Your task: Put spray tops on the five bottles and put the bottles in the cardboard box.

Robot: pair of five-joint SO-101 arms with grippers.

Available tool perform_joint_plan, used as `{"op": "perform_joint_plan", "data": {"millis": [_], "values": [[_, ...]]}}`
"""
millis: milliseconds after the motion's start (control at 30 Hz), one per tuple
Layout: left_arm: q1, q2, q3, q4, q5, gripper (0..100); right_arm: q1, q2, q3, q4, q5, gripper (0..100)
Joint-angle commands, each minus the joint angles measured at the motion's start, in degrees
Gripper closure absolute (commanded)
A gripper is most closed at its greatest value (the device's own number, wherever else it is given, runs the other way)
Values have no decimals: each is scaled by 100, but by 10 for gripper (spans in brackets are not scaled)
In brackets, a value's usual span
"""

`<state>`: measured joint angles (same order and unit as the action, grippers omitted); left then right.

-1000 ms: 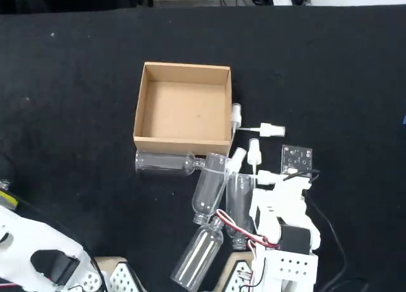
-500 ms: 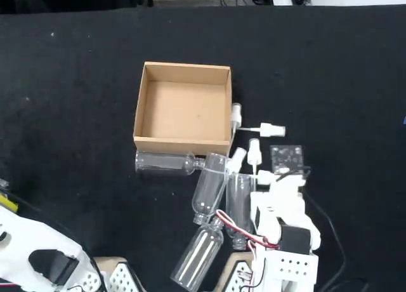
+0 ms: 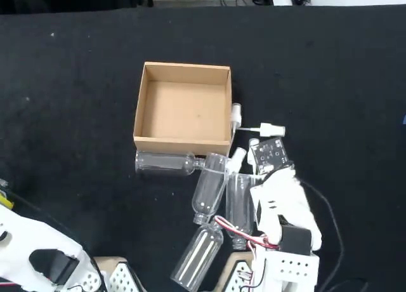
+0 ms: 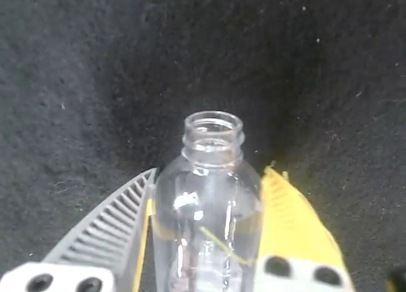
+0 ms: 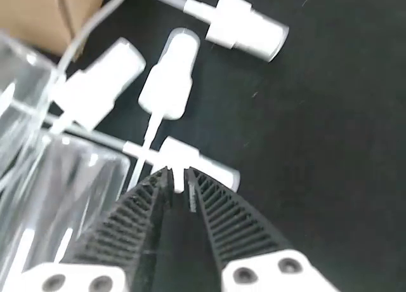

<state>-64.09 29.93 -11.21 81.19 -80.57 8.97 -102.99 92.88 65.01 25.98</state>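
Observation:
My left gripper (image 4: 210, 173) is closing on a clear open-necked bottle (image 4: 208, 203), with a grey finger and a yellow finger on either side of it. The left arm (image 3: 38, 257) sits at the table's near left corner. My right gripper (image 5: 179, 176) is shut on nothing, its tips near a white spray top (image 5: 202, 164) lying beside a clear bottle (image 5: 57, 197). The right arm (image 3: 282, 206) stands just right of the bottle pile. Four more clear bottles (image 3: 163, 163) (image 3: 209, 185) (image 3: 198, 257) lie below the open cardboard box (image 3: 184, 143). Loose spray tops (image 3: 269, 129) (image 3: 236, 116) (image 3: 236, 157) lie by the box's right side.
The black cloth covers the whole table. Two loose spray tops (image 5: 168, 76) (image 5: 244, 22) lie just beyond my right fingertips, with the box corner (image 5: 44, 13) farther off. Open cloth lies right of the spray tops and left of the box.
The right arm's wrist swung left toward the bottles, and its gripper came near the spray top by the bottle. The left arm stayed almost in place at the frame's edge.

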Motion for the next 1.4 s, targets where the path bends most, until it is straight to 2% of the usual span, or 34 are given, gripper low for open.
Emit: {"op": "perform_joint_plan", "data": {"millis": [0, 133, 267, 433, 500, 700, 867, 1133, 1233, 1367], "values": [[4, -202, -224, 53, -44, 925, -70, -541, -1033, -176, 18, 979], [66, -299, -400, 308, 141, 964, -70, -505, -1859, -158, -132, 909], [374, -642, -1095, 1090, 993, 967, -193, 92, -2527, -158, -835, 827], [1024, -967, -1297, 1890, 2163, 968, -1160, 1771, -3547, -211, -1204, 873], [1218, -1081, -1147, 1934, 2541, 968, -1442, 2554, -3978, -264, -1477, 882], [1648, -1864, -180, 1873, 3358, 968, -1582, 4611, -4400, -1495, -2514, 882], [2062, -3033, 1253, 941, 4273, 968, -1635, 5912, -4409, -2479, -3218, 881], [3433, -5714, 4057, -1029, 6198, 968, -2145, 7178, -4409, -3244, -3516, 881], [3987, -6426, 4488, -1424, 6708, 968, -2136, 7538, -4409, -3402, -3552, 878], [4505, -6699, 4549, -1723, 7033, 968, -2136, 7758, -4409, -3402, -3543, 827]]}}
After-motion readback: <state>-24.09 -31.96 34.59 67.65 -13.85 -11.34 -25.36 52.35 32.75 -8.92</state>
